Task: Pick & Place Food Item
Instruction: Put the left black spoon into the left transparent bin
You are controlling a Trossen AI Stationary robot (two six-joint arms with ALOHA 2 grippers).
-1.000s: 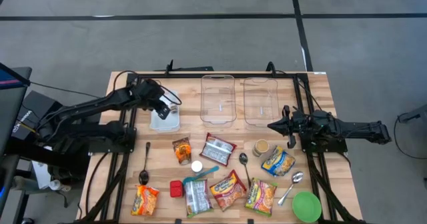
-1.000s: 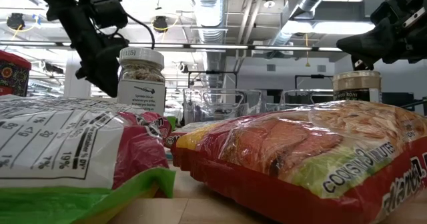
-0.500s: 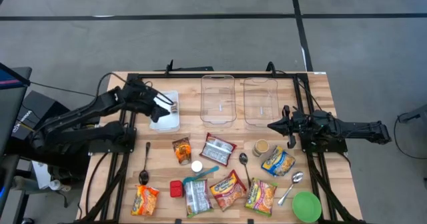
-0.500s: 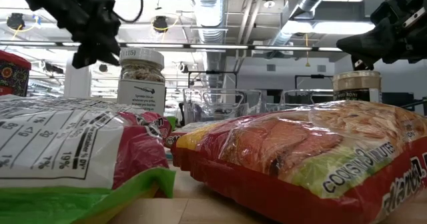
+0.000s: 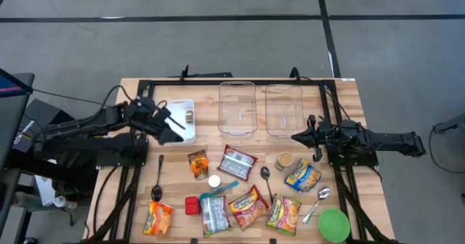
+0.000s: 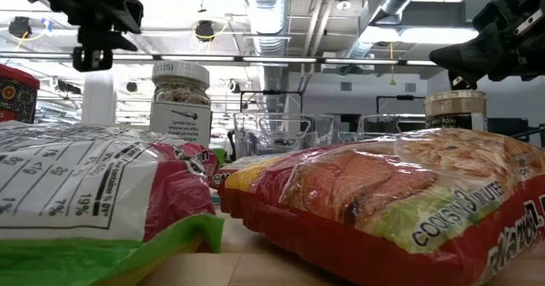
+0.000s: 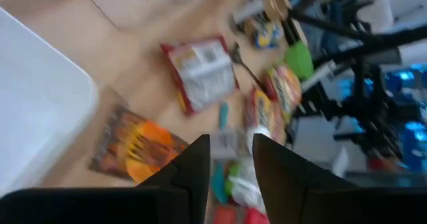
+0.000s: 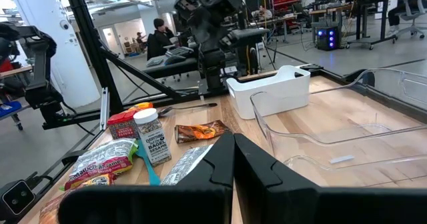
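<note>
Left gripper point(image 5: 168, 125) sits at the left of the high view, by the white bin point(image 5: 176, 107), fingers a little apart w/ nothing between them. A small dark food item point(image 5: 189, 116) lies inside the bin, prob. the placed piece. Right gripper point(image 5: 298, 136) hangs closed over the worktop point(image 5: 349, 91), right side, parked clear of the packets.

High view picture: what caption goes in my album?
Left pincer beside white rectangular plastic bin; colourful snack packets scattered on the wooden table.

Robotics lab: exposed ceiling ducts point(image 6: 400, 1), grey concrete floor point(image 5: 218, 48), person at workstation point(image 8: 160, 34), wooden table point(image 5: 349, 91) in black frame.
</note>
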